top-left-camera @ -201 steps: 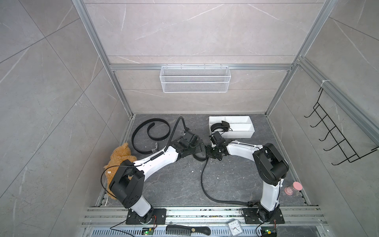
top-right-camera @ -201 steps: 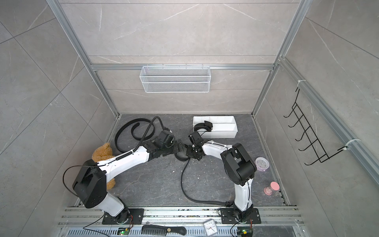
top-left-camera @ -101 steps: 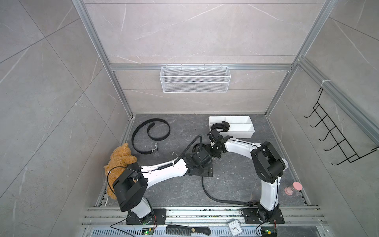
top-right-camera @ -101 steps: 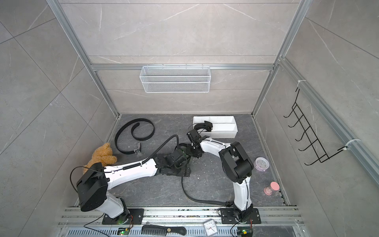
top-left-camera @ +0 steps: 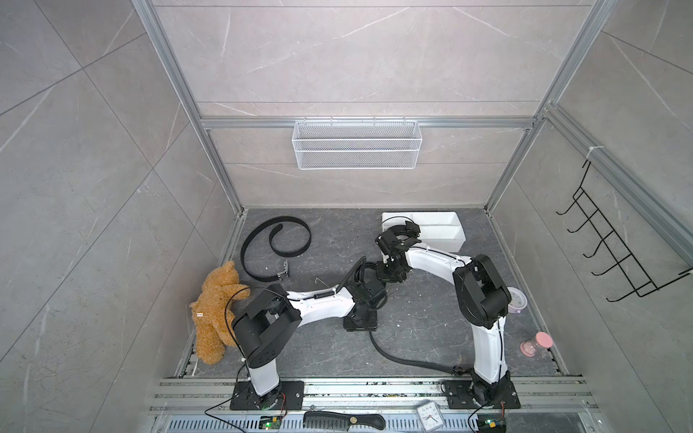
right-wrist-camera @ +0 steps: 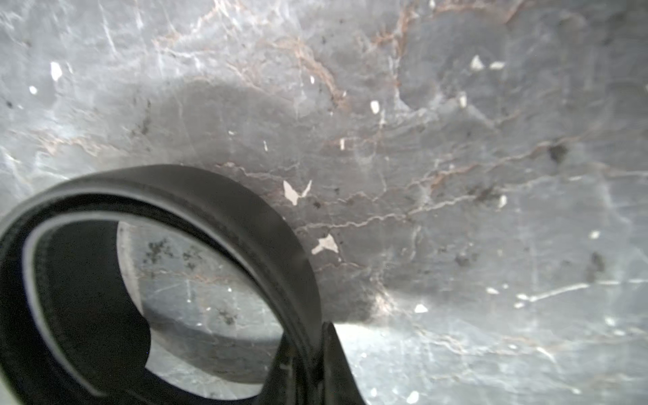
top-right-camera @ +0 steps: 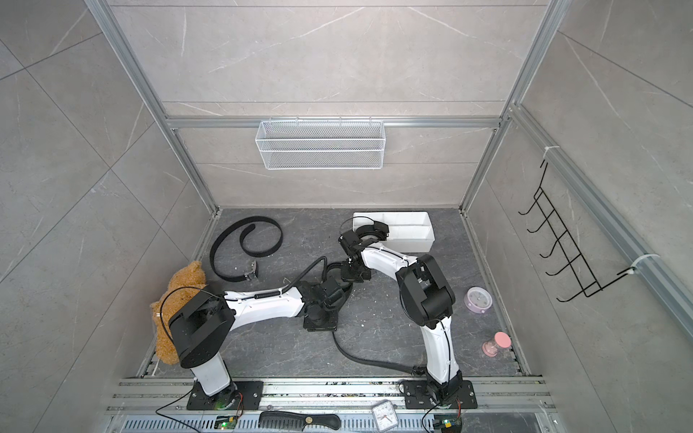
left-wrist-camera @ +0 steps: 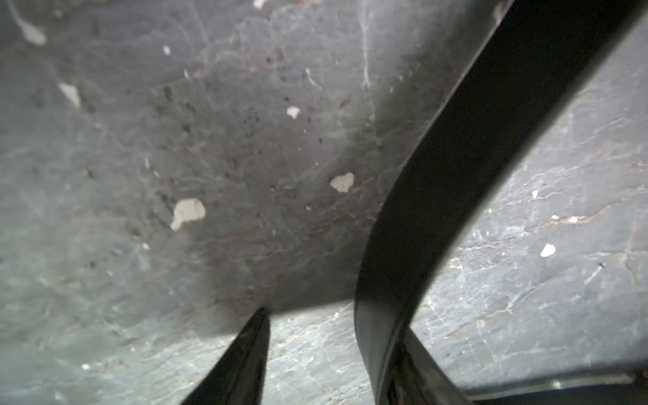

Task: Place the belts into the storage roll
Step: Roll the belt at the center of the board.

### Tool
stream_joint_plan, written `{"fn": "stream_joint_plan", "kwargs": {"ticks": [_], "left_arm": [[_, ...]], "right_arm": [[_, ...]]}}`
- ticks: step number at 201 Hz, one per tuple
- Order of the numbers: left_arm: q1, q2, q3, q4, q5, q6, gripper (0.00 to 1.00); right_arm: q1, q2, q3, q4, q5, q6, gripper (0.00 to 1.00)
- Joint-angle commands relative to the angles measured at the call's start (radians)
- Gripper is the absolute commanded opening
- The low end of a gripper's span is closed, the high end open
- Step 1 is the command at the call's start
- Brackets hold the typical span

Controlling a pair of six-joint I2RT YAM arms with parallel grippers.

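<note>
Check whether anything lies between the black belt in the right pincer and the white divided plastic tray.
Nothing loose shows on the dark floor between the black belt in the right pincer and the white divided tray. Only the right arm's own wrist overhangs its near corner, where another black coil seems to sit.

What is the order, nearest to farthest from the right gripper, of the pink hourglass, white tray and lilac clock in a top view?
From the right gripper, in a top view:
1. White tray: just behind it, toward the back.
2. Lilac clock: on the floor, off to the right.
3. Pink hourglass: by the right edge, nearer the front.
</note>
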State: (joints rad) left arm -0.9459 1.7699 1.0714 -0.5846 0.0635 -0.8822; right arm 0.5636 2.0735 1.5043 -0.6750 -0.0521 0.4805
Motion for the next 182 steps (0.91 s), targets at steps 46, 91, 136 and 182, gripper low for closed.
{"fn": "stream_joint_plan", "kwargs": {"ticks": [46, 91, 136, 182], "left_arm": [[0.227, -0.019, -0.027, -0.235, -0.091, 0.232, 0.48], [0.367, -0.012, 0.012, -0.297, -0.186, 0.299, 0.48], [0.450, 0.099, 0.147, -0.339, -0.308, 0.354, 0.47], [0.452, 0.230, 0.409, -0.360, -0.379, 0.404, 0.47]], "right_arm": [[-0.053, 0.057, 0.007, -0.103, 0.069, -0.128, 0.00], [-0.064, 0.058, -0.003, -0.104, 0.053, -0.160, 0.00], [-0.048, -0.049, -0.118, -0.125, 0.095, -0.170, 0.00], [-0.012, -0.139, -0.223, -0.147, 0.149, -0.147, 0.00]]}}
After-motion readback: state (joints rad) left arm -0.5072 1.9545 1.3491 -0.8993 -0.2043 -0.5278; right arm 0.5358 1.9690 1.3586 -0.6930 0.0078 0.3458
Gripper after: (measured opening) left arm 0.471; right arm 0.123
